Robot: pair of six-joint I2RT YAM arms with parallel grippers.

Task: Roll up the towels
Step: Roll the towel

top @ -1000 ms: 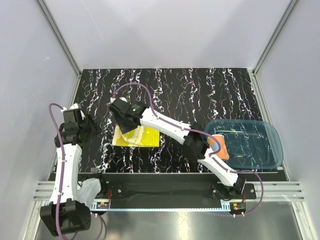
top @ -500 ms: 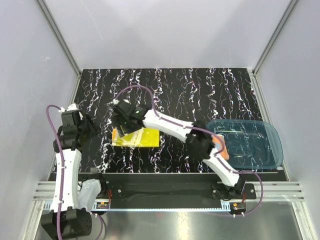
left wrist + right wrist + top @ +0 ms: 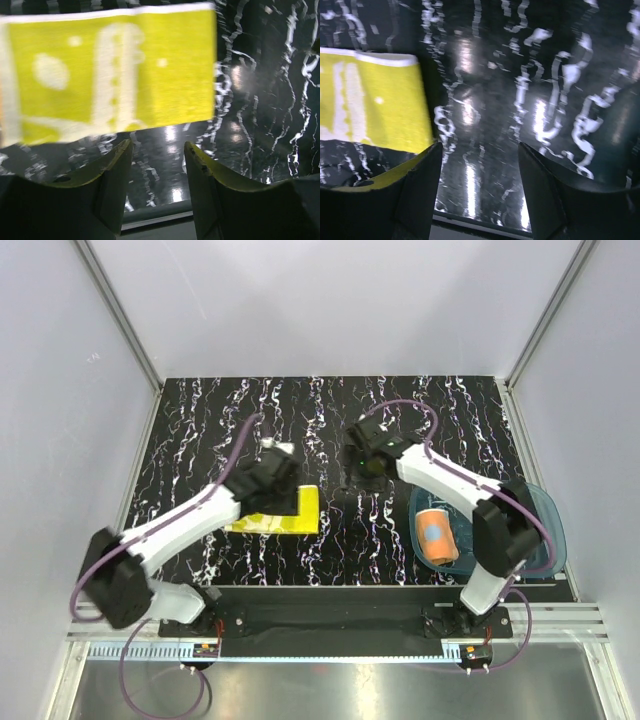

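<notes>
Yellow towel [image 3: 295,512] lies flat on the black marbled table [image 3: 200,420] in the top view, with the left gripper [image 3: 270,485] over it. The right gripper [image 3: 368,468] is over bare table. The orange towel [image 3: 437,537] sits rolled in the blue tray [image 3: 535,540].

Left wrist: fingers apart and empty, just off the yellow towel's edge.

Right wrist: fingers apart and empty, the towel's corner at their left.

Robotics lab test cell: plain white panel walls [image 3: 330,300], aluminium struts [image 3: 122,325] at 10 and 2 o'clock, black marbled tabletop [image 3: 330,415], extrusion mounting rail [image 3: 560,621] at 6 o'clock.
</notes>
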